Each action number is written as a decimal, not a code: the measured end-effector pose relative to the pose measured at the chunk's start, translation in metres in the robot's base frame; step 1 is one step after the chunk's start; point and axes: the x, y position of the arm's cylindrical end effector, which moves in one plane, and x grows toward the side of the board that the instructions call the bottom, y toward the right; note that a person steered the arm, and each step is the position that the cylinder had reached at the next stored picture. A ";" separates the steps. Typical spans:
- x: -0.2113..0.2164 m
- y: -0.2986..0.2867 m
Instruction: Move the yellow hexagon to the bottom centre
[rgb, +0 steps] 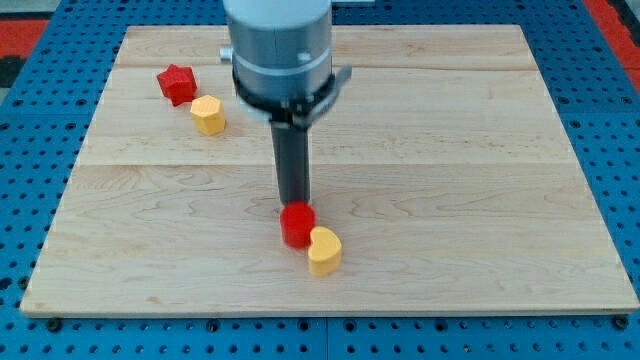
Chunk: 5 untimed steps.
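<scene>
Resting on the wooden board (450, 150), four blocks are counted, two red and two yellow: a red star (176, 83) touching the yellow hexagon (208, 115) at the view's upper left, and a red cylinder (297, 225) touching a yellow heart (324, 250) at bottom centre. The rod's tip (294, 205) stands just above the red cylinder, holding nothing.

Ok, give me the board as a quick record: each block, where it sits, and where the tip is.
yellow hexagon: upper left, touching or nearly touching red star
red star: upper left, above-left of hexagon
red cylinder: bottom centre
yellow heart: against cylinder's lower right
my tip: at the cylinder's top edge, far from hexagon
board: wooden
task status: hexagon not yet moved
</scene>
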 end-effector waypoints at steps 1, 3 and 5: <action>-0.023 -0.068; -0.127 -0.186; -0.131 -0.076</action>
